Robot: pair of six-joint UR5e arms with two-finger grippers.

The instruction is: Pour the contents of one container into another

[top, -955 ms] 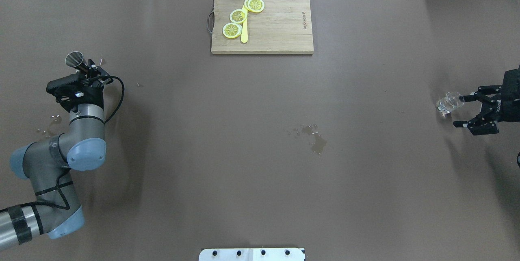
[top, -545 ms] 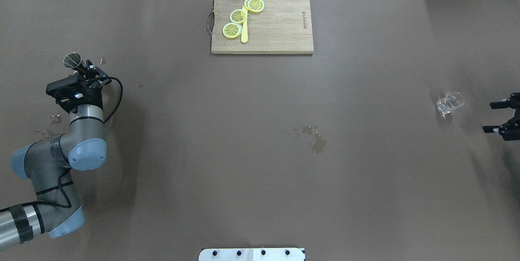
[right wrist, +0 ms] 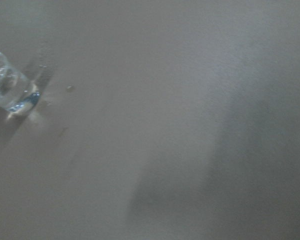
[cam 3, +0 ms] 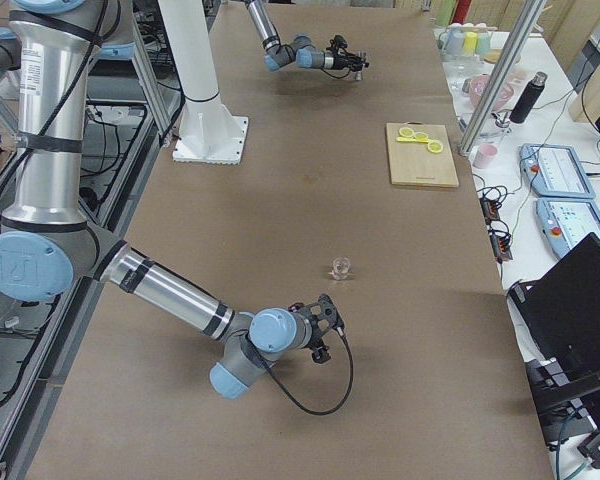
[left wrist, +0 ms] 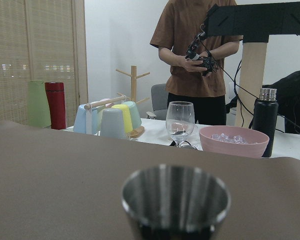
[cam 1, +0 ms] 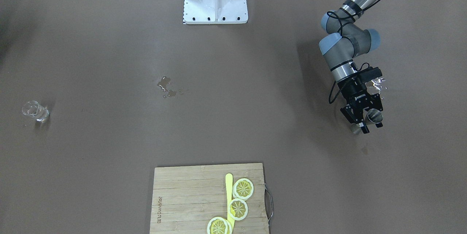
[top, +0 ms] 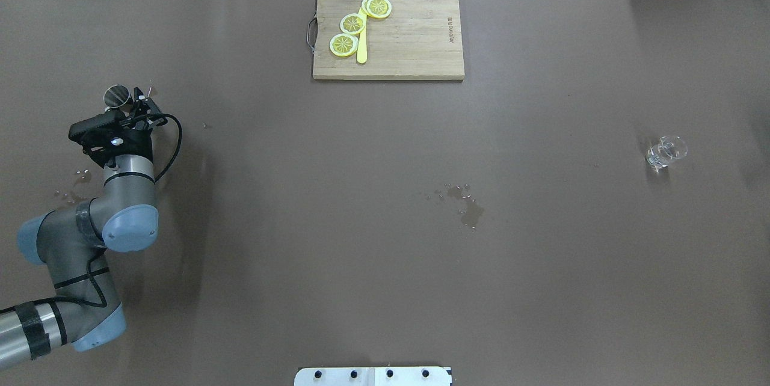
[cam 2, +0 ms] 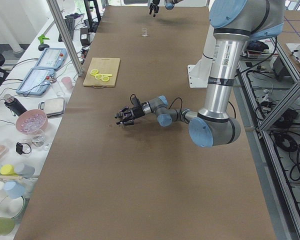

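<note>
Metal cup (top: 117, 96) being let go by left gripper (cam 1: 369, 120), small glass (top: 665, 152) stands alone

The left gripper is opening its two fingers around the metal cup. It leaves the cup upright, near the left end of the brown table (top: 385, 290). In the left wrist view the cup's round rim faces up, and the cup fills the bottom of the picture.

The small glass is clear. It stands on the table far over on the right side, with nothing touching it. The right gripper (cam 3: 325, 325) is near the glass but apart from it. It shows only in the side views, and its fingers are spread.

A wooden cutting board (top: 415, 43) lies at the far edge of the table. Three lemon slices (top: 352, 24) and a yellow knife (top: 361, 52) lie on it. Some wet spots (top: 466, 205) are on the table near the middle.
</note>
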